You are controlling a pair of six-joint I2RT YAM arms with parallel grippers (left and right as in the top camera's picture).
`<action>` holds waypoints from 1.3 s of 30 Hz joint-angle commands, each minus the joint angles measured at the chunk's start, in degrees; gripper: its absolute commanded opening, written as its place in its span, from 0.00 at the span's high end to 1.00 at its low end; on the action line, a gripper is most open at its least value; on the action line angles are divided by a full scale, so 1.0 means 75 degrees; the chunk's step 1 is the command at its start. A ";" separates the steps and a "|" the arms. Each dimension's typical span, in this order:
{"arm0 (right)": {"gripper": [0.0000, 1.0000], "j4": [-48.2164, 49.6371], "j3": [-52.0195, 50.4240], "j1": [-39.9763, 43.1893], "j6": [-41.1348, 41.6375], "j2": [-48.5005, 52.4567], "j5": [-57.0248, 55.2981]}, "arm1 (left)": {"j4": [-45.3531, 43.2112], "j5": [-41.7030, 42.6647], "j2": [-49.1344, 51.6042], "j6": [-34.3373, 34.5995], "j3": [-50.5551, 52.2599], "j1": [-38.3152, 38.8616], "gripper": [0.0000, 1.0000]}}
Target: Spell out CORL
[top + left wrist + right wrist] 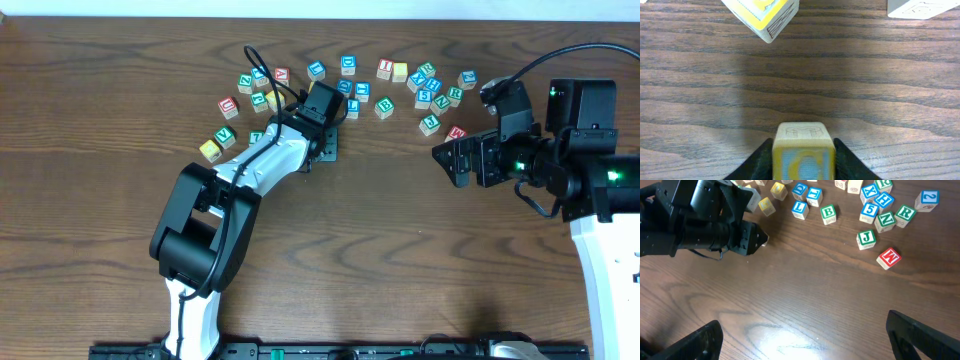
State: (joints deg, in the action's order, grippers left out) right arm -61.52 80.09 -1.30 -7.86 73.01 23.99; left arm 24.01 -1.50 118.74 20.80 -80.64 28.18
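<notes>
C block (pixel 803 155) sits on the table (pixel 865 90) right between the fingers of the left pincer (pixel 803 142); fingers hug both its sides, cannot tell whether clamped or loose; yellow-edged block (pixel 762 15) ahead of that pincer, well apart, corner toward it; L block (pixel 352 105) just right of the same pincer; right pincer (pixel 802 340) spread wide, holding nothing, over bare wood; R block (pixel 904 213) ahead of it in the cluster; red W block (pixel 889 257) nearer to it
</notes>
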 commanded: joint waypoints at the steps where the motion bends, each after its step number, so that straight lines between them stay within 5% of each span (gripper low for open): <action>1: 0.01 -0.0009 0.0131 0.0017 -0.0076 0.0003 0.0017 | 0.0009 -0.0102 0.0149 -0.0076 0.0044 -0.0012 0.62; 15: 0.01 0.0000 0.0131 0.0017 -0.0076 0.0003 0.0023 | 0.0015 -0.0096 -0.0076 -0.0076 -0.0009 -0.0073 0.60; 22: 0.01 0.0122 0.0131 0.0017 -0.0073 0.0003 0.0020 | 0.0125 -0.0096 -0.1186 -0.0082 -0.0087 -0.0312 0.47; 39: 0.01 0.0172 0.0131 -0.0038 0.0280 0.0230 0.0015 | 0.3582 -0.0055 -0.4873 -0.0743 -0.0093 -0.1670 0.16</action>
State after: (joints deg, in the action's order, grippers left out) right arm -60.25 80.09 -1.30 -7.31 73.32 23.99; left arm 48.77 -1.69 85.86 18.39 -80.68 17.26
